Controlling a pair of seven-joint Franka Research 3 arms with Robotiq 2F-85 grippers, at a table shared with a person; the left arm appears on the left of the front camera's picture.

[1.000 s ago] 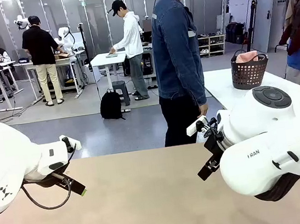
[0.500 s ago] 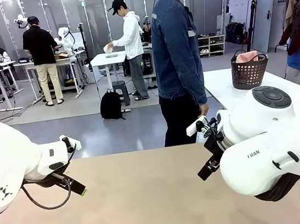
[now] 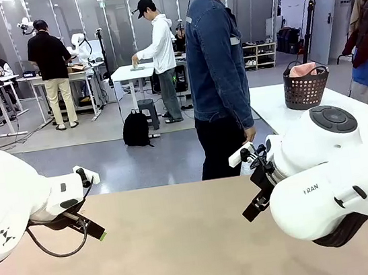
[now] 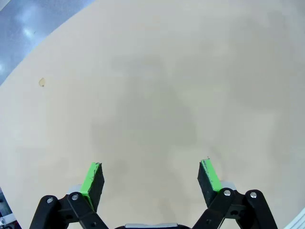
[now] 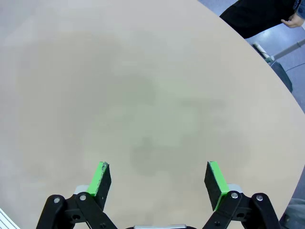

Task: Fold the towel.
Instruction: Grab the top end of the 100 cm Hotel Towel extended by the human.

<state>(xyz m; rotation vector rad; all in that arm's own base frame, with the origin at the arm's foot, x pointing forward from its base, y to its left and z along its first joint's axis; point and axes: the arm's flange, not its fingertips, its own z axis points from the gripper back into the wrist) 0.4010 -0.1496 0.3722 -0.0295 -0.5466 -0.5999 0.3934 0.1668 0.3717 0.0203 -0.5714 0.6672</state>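
Note:
The towel shows as a bunched salmon-pink cloth in a dark basket on a white table at the back right, far from both arms. My left gripper hovers open over the bare tan tabletop, nothing between its green pads; in the front view it sits low at the left. My right gripper is also open above bare tabletop, and in the front view it hangs right of centre.
A person in a denim jacket stands at the table's far edge, one hand hanging near my right arm. The table's far edge curves past dark trousers in the right wrist view. Other people work at tables farther back.
Both arms and grippers hold still. Only a person in a white top far behind has shifted a hand.

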